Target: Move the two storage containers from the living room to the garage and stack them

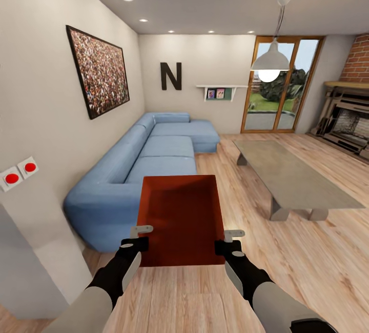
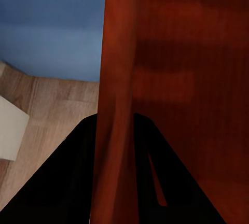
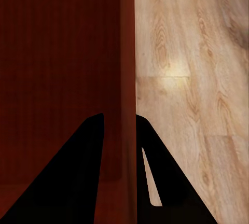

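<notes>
Sofa [image 1: 138,169] close on left; grey table [image 1: 292,179] well right; open wood floor [image 1: 241,204] btwn, passable.

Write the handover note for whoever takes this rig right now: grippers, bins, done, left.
Left gripper: shut on the near left wall of the bin, fingers either side of the wall.
Right gripper: shut on the near right wall of the same bin.
Bin: held level in front of the trunk, above the wood floor, empty. Sofa is ahead-left, grey table ahead-right, so this is the living room.
Done: one bin picked up.
Left: carry it to the garage, set it on the floor there, fetch the second bin, stack it on top.
</notes>
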